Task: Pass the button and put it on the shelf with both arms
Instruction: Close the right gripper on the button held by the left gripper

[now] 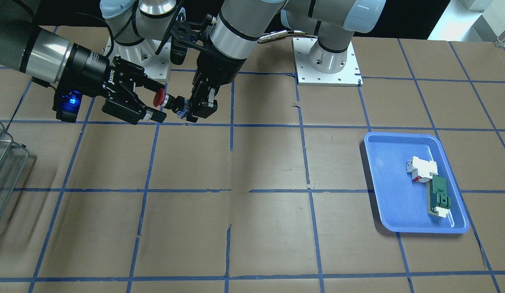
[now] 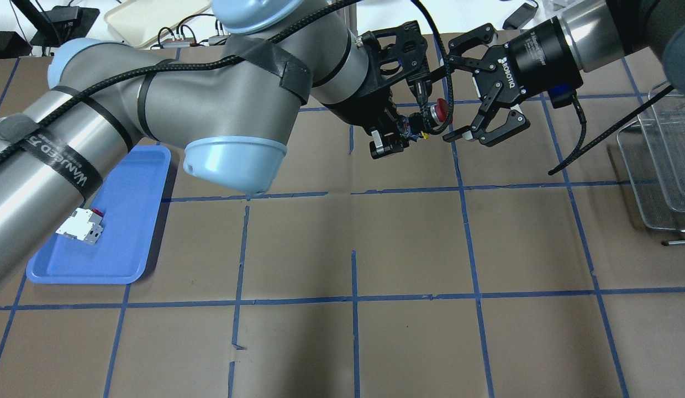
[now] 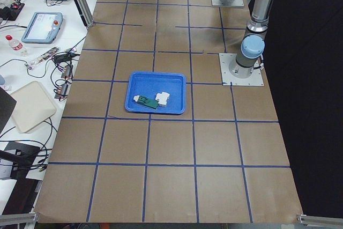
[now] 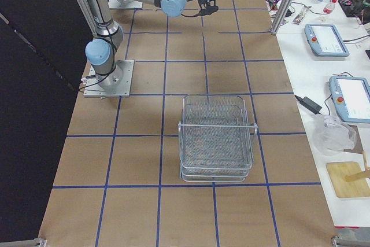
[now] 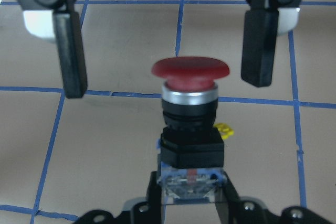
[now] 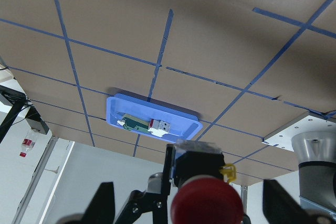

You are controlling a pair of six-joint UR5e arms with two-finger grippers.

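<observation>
Holding the button [image 1: 167, 100] by its bluish rear block, clamped in the left gripper [image 1: 192, 110], well above the table [image 1: 268, 228]; pointed the red cap outward, probably to leave cap and black body free for a second grasp. Had the right gripper [image 1: 160, 101] spread wide, one finger either side of the cap, neither touching it. Judged the pass not yet made. Found the shelf [image 4: 217, 137] well apart, on the right gripper's side, hence likely the handover
</observation>
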